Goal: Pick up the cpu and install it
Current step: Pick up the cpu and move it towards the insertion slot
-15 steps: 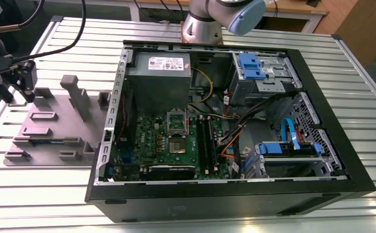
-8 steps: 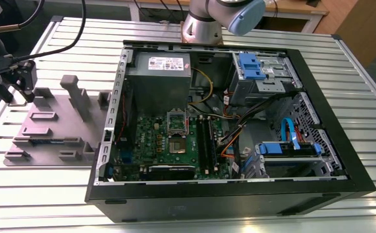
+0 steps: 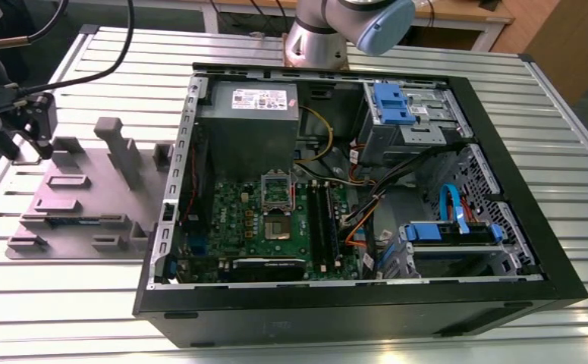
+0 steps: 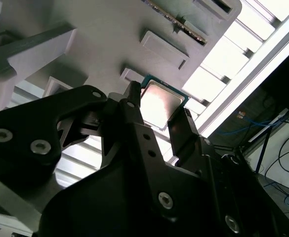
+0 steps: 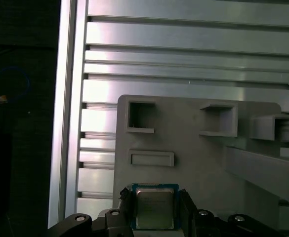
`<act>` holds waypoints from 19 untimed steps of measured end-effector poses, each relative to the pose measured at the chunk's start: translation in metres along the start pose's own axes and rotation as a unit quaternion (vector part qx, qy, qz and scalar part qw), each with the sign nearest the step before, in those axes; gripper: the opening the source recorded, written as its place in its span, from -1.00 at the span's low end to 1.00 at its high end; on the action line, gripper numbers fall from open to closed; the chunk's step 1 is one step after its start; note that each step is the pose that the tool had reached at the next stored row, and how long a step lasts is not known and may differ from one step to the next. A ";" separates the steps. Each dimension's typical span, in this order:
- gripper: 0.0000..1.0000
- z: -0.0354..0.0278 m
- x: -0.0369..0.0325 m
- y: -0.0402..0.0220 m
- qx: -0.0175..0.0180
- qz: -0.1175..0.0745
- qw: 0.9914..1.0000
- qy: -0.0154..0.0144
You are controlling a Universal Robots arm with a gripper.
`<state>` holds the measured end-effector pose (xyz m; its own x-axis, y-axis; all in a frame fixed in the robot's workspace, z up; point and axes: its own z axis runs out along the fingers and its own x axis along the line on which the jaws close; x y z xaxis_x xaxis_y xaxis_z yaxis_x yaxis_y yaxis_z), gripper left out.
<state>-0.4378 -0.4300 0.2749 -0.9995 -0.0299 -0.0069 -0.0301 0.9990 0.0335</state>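
The gripper [image 5: 154,217] clenches the cpu [image 5: 154,206], which sits squarely between the jaws with the grey parts tray [image 5: 198,163] just beyond them; pickup looks made, while the motherboard socket [image 3: 276,226], well away from the jaws, looks unfilled.

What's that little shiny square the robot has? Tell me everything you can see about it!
That is the cpu, a small flat square chip. Its top looks like silvery metal, and a thin blue-green rim runs around it. It sits between the two black fingers of the gripper, which seem to press on two opposite edges. Behind it is the grey holder plate. The chip does not touch that plate.
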 end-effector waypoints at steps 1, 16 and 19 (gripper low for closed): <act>-0.06 -0.0012 0.0000 0.0000 0.000 0.000 1.000 0.000; -0.06 -0.0200 -0.0001 0.0007 0.000 0.000 1.000 0.000; -0.06 -0.0203 -0.0001 0.0007 0.000 0.000 1.000 0.000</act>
<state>-0.4378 -0.4300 0.2952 -0.9995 -0.0299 -0.0070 -0.0301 0.9990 0.0336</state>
